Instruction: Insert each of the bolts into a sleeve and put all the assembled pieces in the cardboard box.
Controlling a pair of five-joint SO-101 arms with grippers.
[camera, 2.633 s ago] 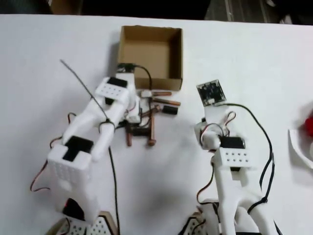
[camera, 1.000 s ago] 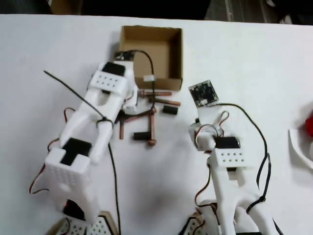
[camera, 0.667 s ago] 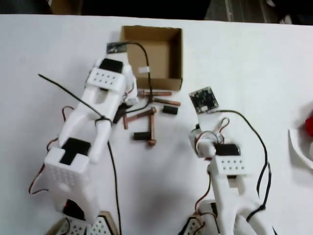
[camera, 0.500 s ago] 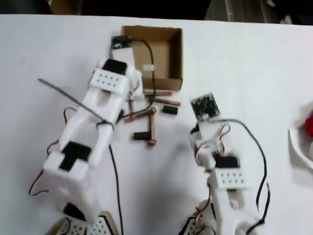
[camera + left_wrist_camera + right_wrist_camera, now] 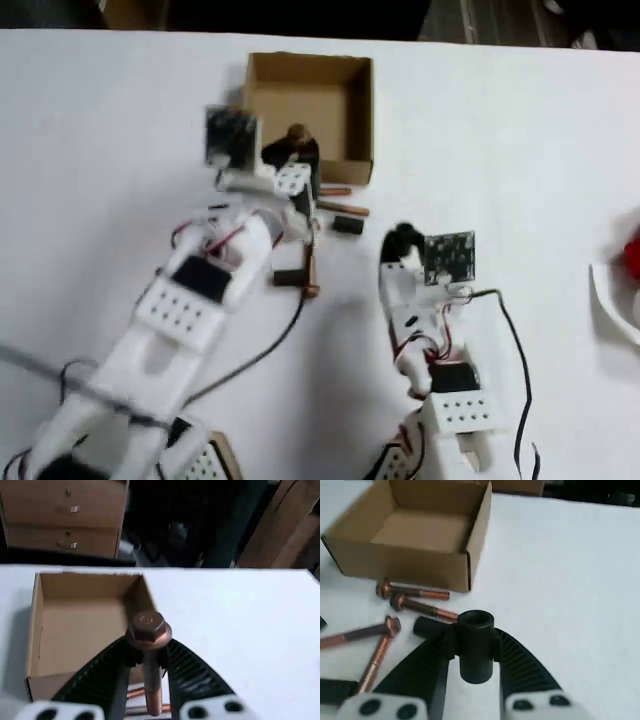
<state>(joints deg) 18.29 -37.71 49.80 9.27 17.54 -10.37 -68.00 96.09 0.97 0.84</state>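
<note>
Currently, insertion step: your left gripper pinches a copper bolt, right gripper a black sleeve. Next, likely line bolt up with sleeve.

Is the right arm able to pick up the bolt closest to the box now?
Probably not yet: the right gripper is shut on a black sleeve, so there is no room between its jaws for the bolt.

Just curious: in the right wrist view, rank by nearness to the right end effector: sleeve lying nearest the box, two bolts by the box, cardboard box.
1. Lying sleeve, near the right end effector.
2. Two bolts, before the box.
3. Cardboard box, farthest.
</note>
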